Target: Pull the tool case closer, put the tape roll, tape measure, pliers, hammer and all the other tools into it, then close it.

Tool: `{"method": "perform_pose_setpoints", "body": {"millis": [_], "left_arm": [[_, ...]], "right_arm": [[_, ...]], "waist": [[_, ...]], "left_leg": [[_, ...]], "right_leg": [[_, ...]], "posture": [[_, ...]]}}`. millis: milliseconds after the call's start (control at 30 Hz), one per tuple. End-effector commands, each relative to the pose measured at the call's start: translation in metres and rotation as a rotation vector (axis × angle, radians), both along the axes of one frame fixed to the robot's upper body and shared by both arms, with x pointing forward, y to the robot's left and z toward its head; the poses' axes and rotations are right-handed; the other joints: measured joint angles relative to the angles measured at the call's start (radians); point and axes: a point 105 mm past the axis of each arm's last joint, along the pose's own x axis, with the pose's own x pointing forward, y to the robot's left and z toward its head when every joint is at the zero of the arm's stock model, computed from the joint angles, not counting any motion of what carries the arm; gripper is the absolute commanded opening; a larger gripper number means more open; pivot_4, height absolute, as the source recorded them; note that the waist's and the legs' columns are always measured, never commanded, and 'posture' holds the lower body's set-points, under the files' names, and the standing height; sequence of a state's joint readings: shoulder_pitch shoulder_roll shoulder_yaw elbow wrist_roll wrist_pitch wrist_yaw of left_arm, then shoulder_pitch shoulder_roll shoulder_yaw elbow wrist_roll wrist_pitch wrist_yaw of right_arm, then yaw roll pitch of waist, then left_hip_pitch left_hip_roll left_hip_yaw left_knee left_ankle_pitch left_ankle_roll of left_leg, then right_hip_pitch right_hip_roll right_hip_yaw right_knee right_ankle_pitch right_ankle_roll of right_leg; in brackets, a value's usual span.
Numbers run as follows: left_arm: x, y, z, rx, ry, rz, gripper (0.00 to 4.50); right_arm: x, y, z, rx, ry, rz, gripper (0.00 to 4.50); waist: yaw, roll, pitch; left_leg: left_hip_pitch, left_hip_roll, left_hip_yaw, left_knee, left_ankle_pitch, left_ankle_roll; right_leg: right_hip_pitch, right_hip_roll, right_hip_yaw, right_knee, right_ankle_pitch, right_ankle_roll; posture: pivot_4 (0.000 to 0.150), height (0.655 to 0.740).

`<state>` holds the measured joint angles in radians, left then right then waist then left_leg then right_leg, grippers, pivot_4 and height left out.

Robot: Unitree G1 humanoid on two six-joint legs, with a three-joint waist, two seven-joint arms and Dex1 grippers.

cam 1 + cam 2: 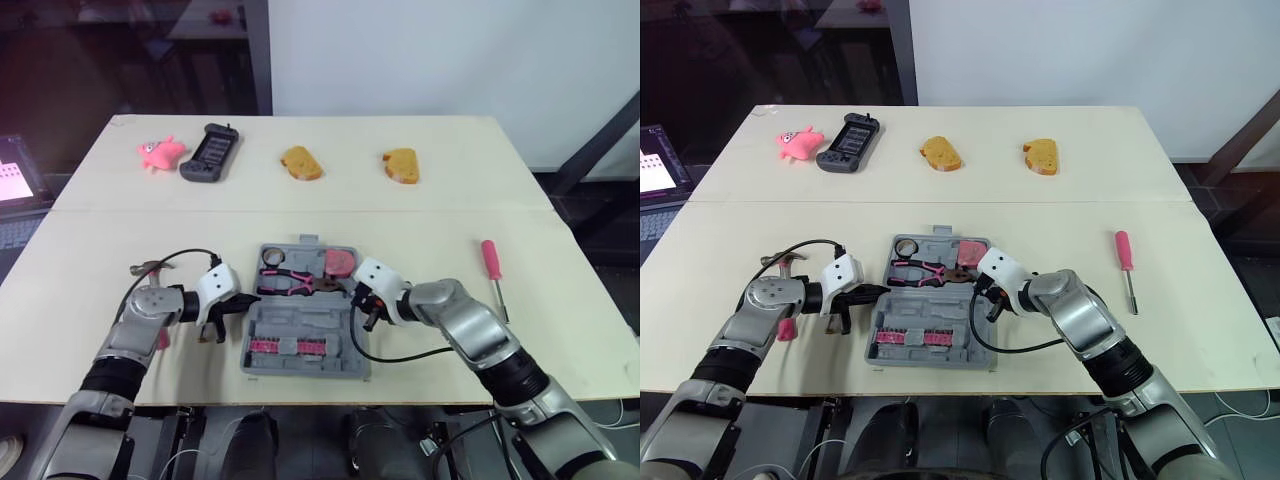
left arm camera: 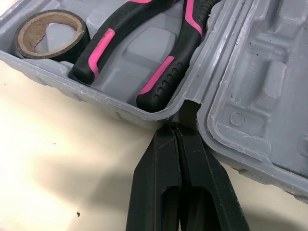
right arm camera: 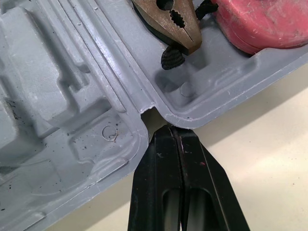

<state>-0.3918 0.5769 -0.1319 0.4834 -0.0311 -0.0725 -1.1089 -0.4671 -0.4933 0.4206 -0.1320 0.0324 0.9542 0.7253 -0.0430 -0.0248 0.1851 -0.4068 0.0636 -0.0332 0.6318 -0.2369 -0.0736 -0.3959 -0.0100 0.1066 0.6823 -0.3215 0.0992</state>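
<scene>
Lying open on the surface point(image 1: 90, 250), the tool case point(image 1: 300, 322) holds the tape roll point(image 1: 270, 257), pliers point(image 1: 290, 283) and tape measure point(image 1: 340, 263). Left gripper point(image 2: 175, 132) and right gripper point(image 3: 174, 132) each touch a hinge notch, fingers pressed together. Hammer point(image 1: 150, 270) and screwdriver point(image 1: 490, 260) lie outside the case.

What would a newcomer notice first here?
The open grey case sits front and centre, with the tape roll, pliers and pink tape measure in its far half. The shut left gripper and right gripper point at its hinge notches from either side. A screwdriver lies loose to its right, a hammer to its left.
</scene>
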Motion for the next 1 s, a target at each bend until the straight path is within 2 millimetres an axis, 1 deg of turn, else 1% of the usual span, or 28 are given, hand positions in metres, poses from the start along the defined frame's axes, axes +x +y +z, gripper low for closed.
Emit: {"method": "perform_pose_setpoints", "body": {"millis": [33,233,400,600,700,833,900,1000], "left_arm": [[-0.011,-0.018,-0.007,-0.018,0.029,-0.081,0.04],[-0.016,-0.018,-0.008,-0.015,0.041,-0.089,0.04],[-0.017,-0.015,-0.010,-0.012,0.047,-0.084,0.04],[-0.015,-0.013,-0.010,-0.008,0.043,-0.071,0.04],[-0.012,-0.010,-0.009,-0.007,0.039,-0.057,0.04],[-0.011,-0.002,-0.009,0.007,0.037,-0.034,0.04],[-0.010,0.006,-0.007,0.009,0.034,-0.016,0.04],[-0.008,0.023,0.001,0.015,0.005,0.027,0.04]], "right_arm": [[-0.013,0.014,-0.008,0.027,0.042,0.053,0.00],[-0.011,0.010,-0.010,0.015,0.036,0.040,0.00],[-0.010,0.012,-0.009,0.019,0.035,0.041,0.00],[-0.012,0.013,-0.010,0.020,0.041,0.045,0.00],[-0.012,0.010,-0.010,0.012,0.038,0.044,0.00],[-0.005,-0.001,-0.006,0.004,0.018,0.012,0.00],[-0.004,-0.011,-0.005,-0.017,0.010,0.002,0.00],[-0.001,-0.031,0.001,-0.043,-0.015,-0.018,0.00]], "waist": [[0.000,0.000,0.000],[-0.001,0.000,0.000],[-0.001,0.000,0.000],[-0.001,0.000,0.000],[-0.001,0.000,0.000],[-0.001,0.000,0.000],[0.000,0.000,0.000],[-0.001,0.000,0.000]], "left_leg": [[0.000,0.000,0.000,0.000,0.000,0.000],[0.000,0.000,0.000,0.000,0.000,0.000],[0.000,0.000,0.000,0.000,0.000,0.000],[0.000,0.000,0.000,0.000,0.000,0.000],[0.000,0.000,0.000,0.000,0.000,0.000],[0.000,0.000,0.000,0.000,0.000,0.000],[0.000,0.000,0.000,0.000,0.000,0.000],[0.000,0.000,0.000,0.000,0.000,0.000]], "right_leg": [[0.000,0.000,0.000,0.000,0.000,0.000],[0.000,0.000,0.000,0.000,0.000,0.000],[0.000,0.000,0.000,0.000,0.000,0.000],[0.000,0.000,0.000,0.000,0.000,0.000],[0.000,0.000,0.000,0.000,0.000,0.000],[0.000,0.000,0.000,0.000,0.000,0.000],[0.000,0.000,0.000,0.000,0.000,0.000],[0.000,0.000,0.000,0.000,0.000,0.000]], "posture": [[0.150,0.7400],[0.150,0.7400],[0.150,0.7400],[0.150,0.7400],[0.150,0.7400],[0.150,0.7400],[0.150,0.7400],[0.150,0.7400]]}}
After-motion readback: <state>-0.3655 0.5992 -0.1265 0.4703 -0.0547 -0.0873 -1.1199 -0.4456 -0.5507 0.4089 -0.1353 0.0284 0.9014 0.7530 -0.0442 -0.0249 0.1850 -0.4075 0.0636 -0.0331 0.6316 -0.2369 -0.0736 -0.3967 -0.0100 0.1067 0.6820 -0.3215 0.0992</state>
